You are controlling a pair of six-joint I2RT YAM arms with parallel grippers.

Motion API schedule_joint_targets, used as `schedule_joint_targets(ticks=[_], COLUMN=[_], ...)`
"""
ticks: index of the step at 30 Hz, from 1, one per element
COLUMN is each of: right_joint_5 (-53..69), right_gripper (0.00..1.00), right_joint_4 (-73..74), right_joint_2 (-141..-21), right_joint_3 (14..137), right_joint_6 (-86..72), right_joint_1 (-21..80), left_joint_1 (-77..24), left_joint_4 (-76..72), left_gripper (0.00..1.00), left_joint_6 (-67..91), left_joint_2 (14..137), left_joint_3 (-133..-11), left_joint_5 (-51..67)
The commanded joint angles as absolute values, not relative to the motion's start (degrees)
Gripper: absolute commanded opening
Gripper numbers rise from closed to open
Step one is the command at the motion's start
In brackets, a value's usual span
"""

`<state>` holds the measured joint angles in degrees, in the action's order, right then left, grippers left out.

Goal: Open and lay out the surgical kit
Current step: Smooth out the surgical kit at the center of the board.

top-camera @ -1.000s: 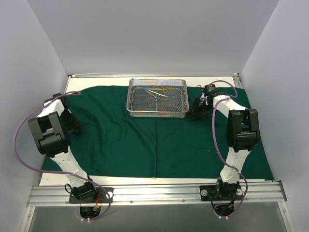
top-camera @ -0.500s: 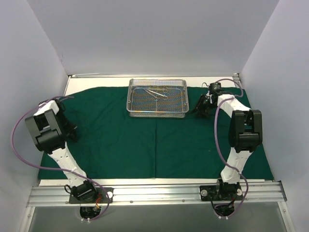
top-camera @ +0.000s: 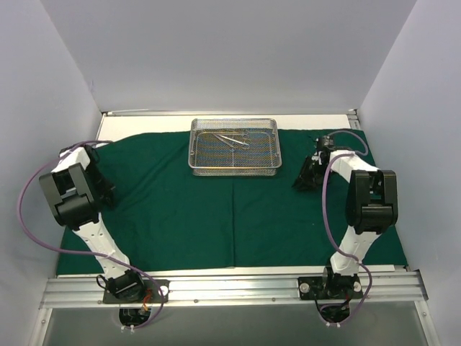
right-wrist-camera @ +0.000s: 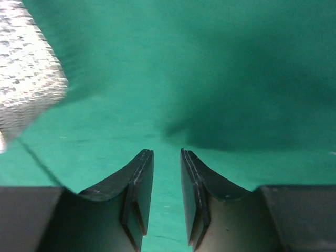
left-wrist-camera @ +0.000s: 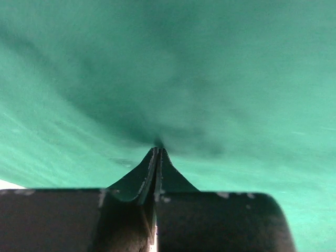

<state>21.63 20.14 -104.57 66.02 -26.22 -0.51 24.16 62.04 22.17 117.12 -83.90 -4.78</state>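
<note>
Left tool (left-wrist-camera: 158, 150) pinches drape (left-wrist-camera: 220, 73); tray (right-wrist-camera: 23, 73) cropped, blurred.

Top view: bright, even light from above, sharp throughout. White walls are near washed out. Soft shadows lie beside the arms on the green cloth (top-camera: 216, 209), with faint glints on the mesh tray (top-camera: 234, 171).

Wrist views: cloth out of focus, with dark shadow patches mid-frame. The tray is blurred and overexposed at upper left of the right wrist view. Left gripper (left-wrist-camera: 158, 153) and right gripper (right-wrist-camera: 166, 154) render near black.
</note>
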Motion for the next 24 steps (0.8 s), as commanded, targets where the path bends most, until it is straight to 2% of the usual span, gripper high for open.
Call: schedule_joint_targets(ticks=[1,5,9,13,14,15,16,17,20,23,24], right_joint_5=[18.47,17.58,17.05,19.6,20.12,20.47,20.65,20.83,22.58,23.55,23.55], right_gripper=[0.27,0.18,0.13,0.12,0.14,0.16,0.19,0.28,0.41,0.48,0.49], right_joint_4=[23.2,24.08,24.08,24.08,24.17,24.17,24.17,24.34,24.78,25.14,25.14], right_joint_2=[-102.39,-104.41,-105.3,-104.24,-104.06,-103.71,-103.62,-103.71,-104.5,-104.41,-103.8], right_joint_3=[65.39,64.08,63.63,68.53,69.77,71.18,72.41,74.95,78.38,79.8,79.89], right_joint_6=[-23.73,-23.73,-23.47,-23.55,-23.73,-23.9,-24.17,-24.87,-26.36,-26.98,-26.98], right_joint_1=[-2.37,-4.13,-5.1,-5.1,-5.01,-5.1,-5.01,-4.92,-4.66,-3.35,-2.82], left_joint_1=[22.59,22.5,22.24,22.15,22.15,21.54,21.27,21.01,20.65,20.74,20.92], left_joint_4=[60.65,58.98,56.0,53.7,53.44,53.09,51.78,51.16,52.99,55.72,54.59], left_gripper=[0.07,0.24,0.24,0.18,0.22,0.33,0.37,0.39,0.45,0.5,0.51], left_joint_6=[20.83,21.09,19.86,20.74,20.31,19.78,17.95,16.71,10.3,3.62,2.47], left_joint_2=[115.32,111.63,113.36,120.48,121.8,124.17,125.32,128.29,134.98,144.47,144.84], left_joint_3=[-88.68,-91.04,-97.27,-106.94,-108.96,-111.07,-114.92,-117.14,-130.3,-141.11,-140.89], left_joint_5=[-6.77,-3.43,3.85,9.04,10.53,10.46,10.02,10.54,14.75,23.01,25.81])
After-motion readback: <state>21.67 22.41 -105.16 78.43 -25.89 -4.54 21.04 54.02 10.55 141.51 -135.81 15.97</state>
